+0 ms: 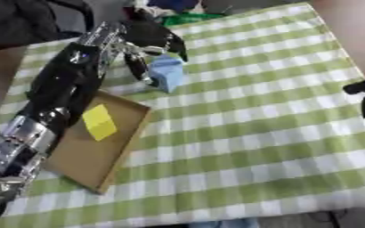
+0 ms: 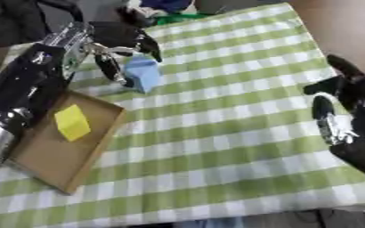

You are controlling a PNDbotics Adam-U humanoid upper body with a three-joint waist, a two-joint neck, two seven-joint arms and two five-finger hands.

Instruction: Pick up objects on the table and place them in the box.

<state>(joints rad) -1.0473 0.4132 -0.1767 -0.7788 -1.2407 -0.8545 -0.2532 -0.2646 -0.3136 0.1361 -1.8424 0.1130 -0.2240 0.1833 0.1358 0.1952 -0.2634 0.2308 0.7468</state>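
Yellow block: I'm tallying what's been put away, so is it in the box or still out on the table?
In: the yellow block lies on the floor of the open cardboard box.

From seven o'clock toward eleven o'clock runs the glossy black left forearm (image 1: 61,84), with a ribbed silver metal joint (image 1: 10,142) below it and silver linkages at the wrist. The black-fingered left hand (image 1: 151,38) follows. At three o'clock shows the black right hand (image 2: 353,120), silver-trimmed.

2 blocks (image 1: 167,72), 1 box (image 1: 92,165)
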